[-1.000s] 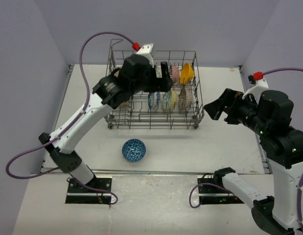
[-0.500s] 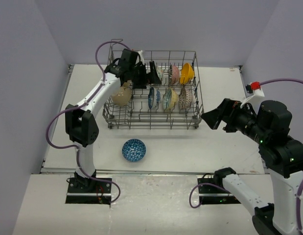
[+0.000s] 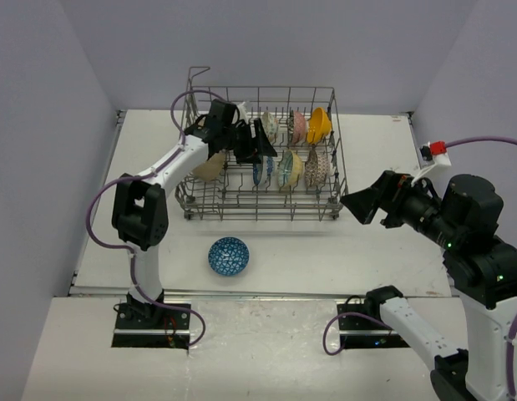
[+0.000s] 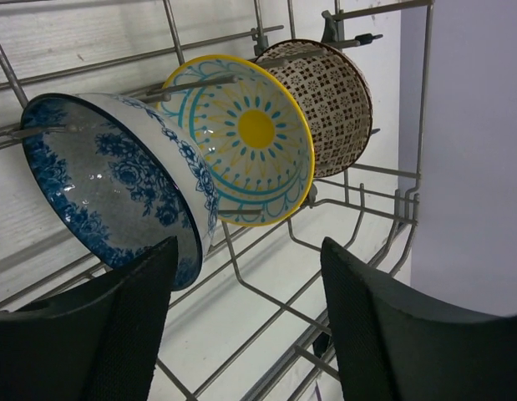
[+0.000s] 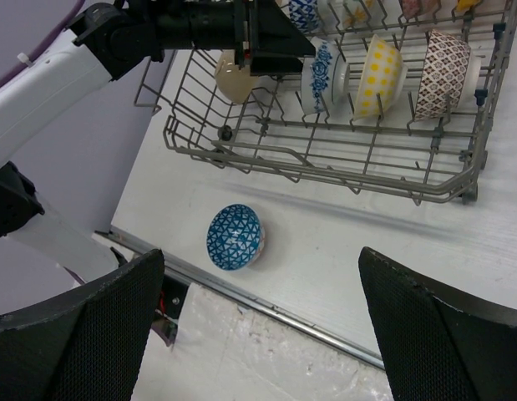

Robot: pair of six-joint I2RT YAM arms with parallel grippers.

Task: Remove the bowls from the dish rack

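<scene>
Inside the grey wire dish rack [image 3: 266, 209], three glossy patterned bowls [image 4: 241, 138] stand on edge facing the left fingers [image 4: 91, 334], which are spread and empty. One round blue bowl [image 3: 229, 256] is out on the table [image 3: 367, 251]; right fingers [image 5: 74, 334] are spread too.

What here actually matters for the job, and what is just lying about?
Job:
dish rack
racked bowls
blue bowl out on the table
left pincer, open
right pincer, open

Just there:
purple cables
</scene>
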